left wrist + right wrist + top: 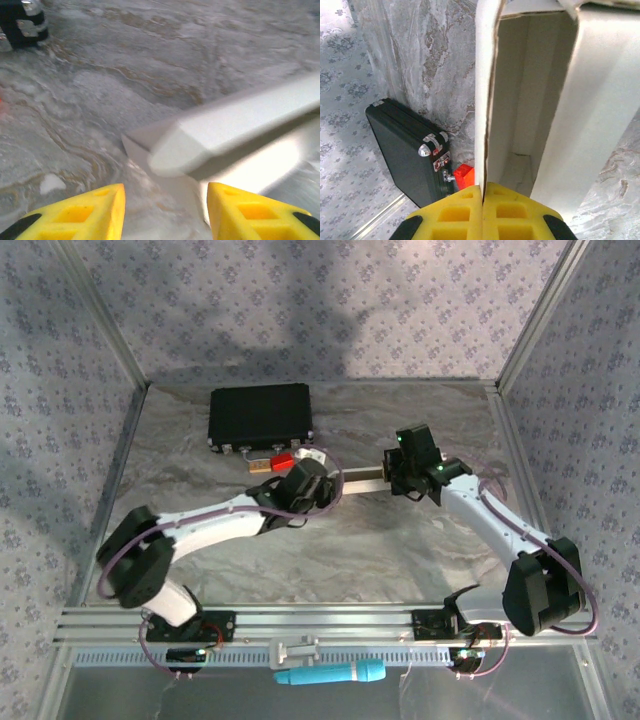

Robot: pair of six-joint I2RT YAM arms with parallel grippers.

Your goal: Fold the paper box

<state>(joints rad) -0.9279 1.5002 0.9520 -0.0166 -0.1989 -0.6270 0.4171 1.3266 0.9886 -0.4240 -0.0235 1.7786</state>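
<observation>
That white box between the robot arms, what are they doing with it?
They are folding the paper box. The right gripper is shut on the thin edge of one box wall. The left gripper is open, with its fingers apart just short of the box's other end and nothing between them. Some walls of the box already stand up. A black case lies farther back on the table.
</observation>
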